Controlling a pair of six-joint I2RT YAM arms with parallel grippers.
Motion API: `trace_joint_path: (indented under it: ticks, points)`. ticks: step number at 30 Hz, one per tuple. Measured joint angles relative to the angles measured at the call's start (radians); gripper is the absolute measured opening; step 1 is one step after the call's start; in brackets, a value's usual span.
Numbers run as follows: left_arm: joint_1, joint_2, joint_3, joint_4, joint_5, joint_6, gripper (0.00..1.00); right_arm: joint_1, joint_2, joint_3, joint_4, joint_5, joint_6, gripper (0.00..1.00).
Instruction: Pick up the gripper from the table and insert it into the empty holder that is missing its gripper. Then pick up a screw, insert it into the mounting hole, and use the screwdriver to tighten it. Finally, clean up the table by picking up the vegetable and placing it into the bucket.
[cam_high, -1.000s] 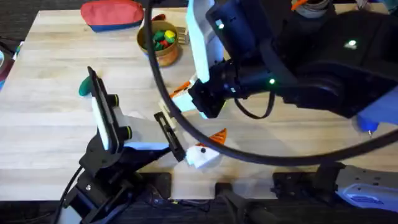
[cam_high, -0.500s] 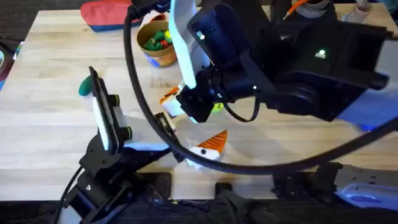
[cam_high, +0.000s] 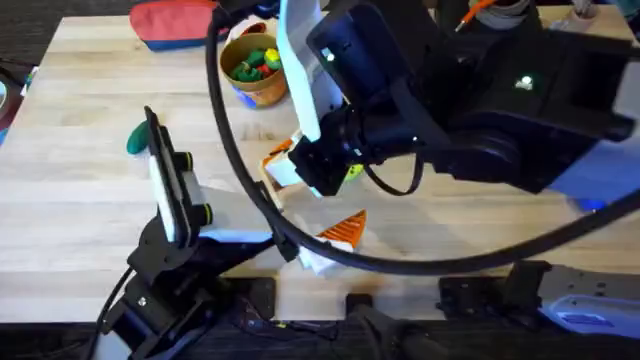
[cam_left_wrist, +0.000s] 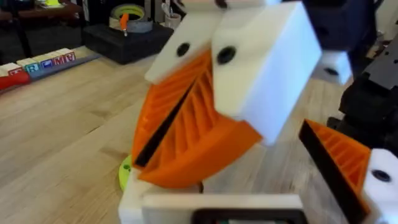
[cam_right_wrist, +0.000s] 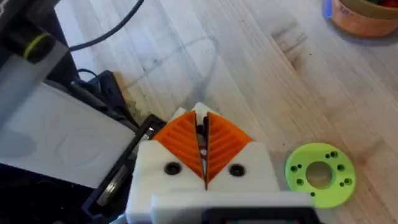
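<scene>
the right arm reaches across the middle of the table (cam_high: 90, 230), and its fingers (cam_right_wrist: 201, 127) are pressed together, orange ribbed pads meeting along a thin dark line. i cannot tell what, if anything, sits between them. from the left wrist view they hang close in front, tips down, between the left arm's own 2 fingers (cam_high: 328, 245).

those left fingers stand wide apart and hold nothing. 1 carries an orange wedge (cam_left_wrist: 345, 165). the other looks like a bare white block, the holder (cam_left_wrist: 129, 202). my reading is that the left arm is parked open and steady near the table's near edge so the bare block is offered up as a target, while the right arm comes from above to seat the missing piece.

the loose orange gripper cannot be picked out from the other orange wedges here. it may be at the right fingers' tips, but that is a guess.

a lime green disc (cam_right_wrist: 320, 174) lies just beside the right fingers. the vegetable (cam_high: 136, 141) sits well to the left, untouched, and the bucket (cam_high: 262, 88) stands at the far side beside a red pouch (cam_high: 175, 22), so the tidying step is not yet done.
</scene>
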Motion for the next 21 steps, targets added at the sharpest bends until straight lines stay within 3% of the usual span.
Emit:
trace_joint_path:
  ticks: [21]
  points:
    - [0.0, 0.0, 0.0, 0.0, 0.003, 0.0, 0.988, 0.0, -0.018, 0.0, -0.037, 0.024, 0.0, 0.003]
